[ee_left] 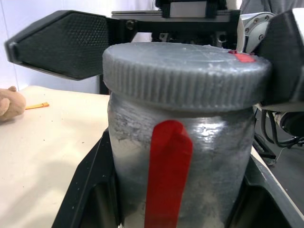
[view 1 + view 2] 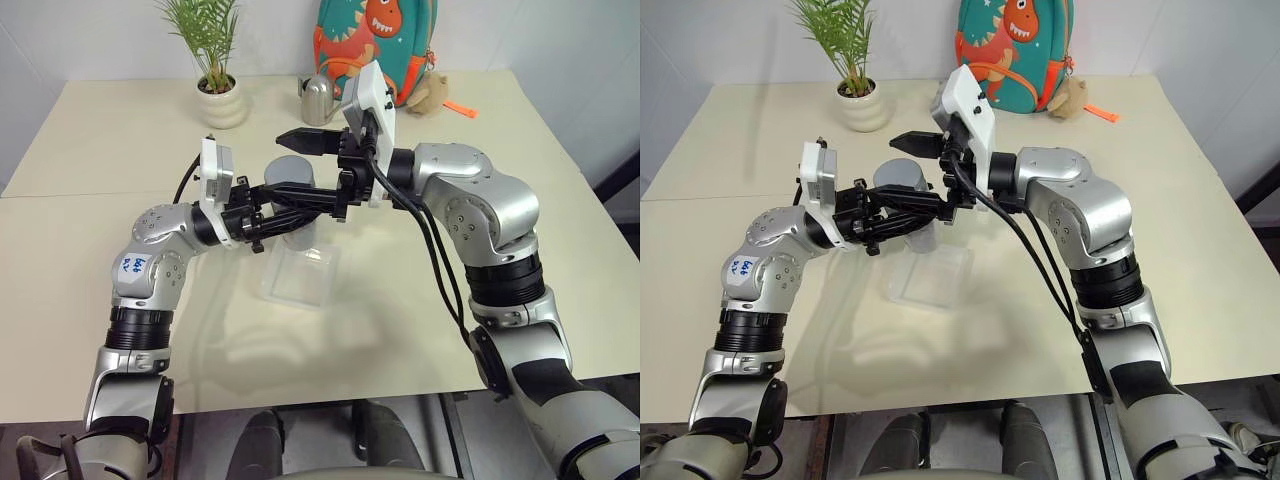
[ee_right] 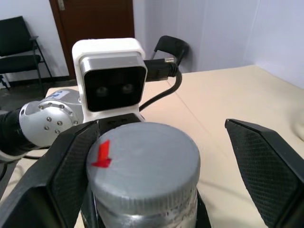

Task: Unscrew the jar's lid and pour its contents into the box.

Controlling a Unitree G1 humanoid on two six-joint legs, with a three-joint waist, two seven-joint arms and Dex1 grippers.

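- Left gripper (image 2: 275, 213) is clamped on the jar (image 1: 178, 166), holding it upright above the surface (image 2: 100, 250), over the near side of the box (image 2: 300, 275).
- Jar body is grey-silver with a vertical red stripe facing the left wrist camera; the black fingers (image 1: 88, 190) hug both sides of it.
- Lid (image 3: 142, 161) is on the jar, ribbed rim, small red mark near its edge.
- Right gripper (image 3: 156, 161) is spread wide, one finger (image 3: 261, 161) on each side of the lid. One finger sits close against the rim; the other stands clear with a visible gap. Not closed on the lid.
- Contents can't be seen with the lid on.
- Box is clear plastic, flat on the surface directly below the two grippers; both arms cross over it and cover part of it in the head views.
- Right arm's black cables (image 2: 440, 270) hang from the wrist down along the forearm, to the right of the box.
- Far side of the surface: white pot with a green plant (image 2: 221, 95), shiny metal watering can (image 2: 318, 100) partly hidden behind the right wrist camera housing (image 2: 372, 95), dinosaur backpack (image 2: 380, 40) against the wall, a plush toy (image 2: 432, 92) and a small orange item (image 2: 458, 108) beside it.
- All of those sit well apart from the box.
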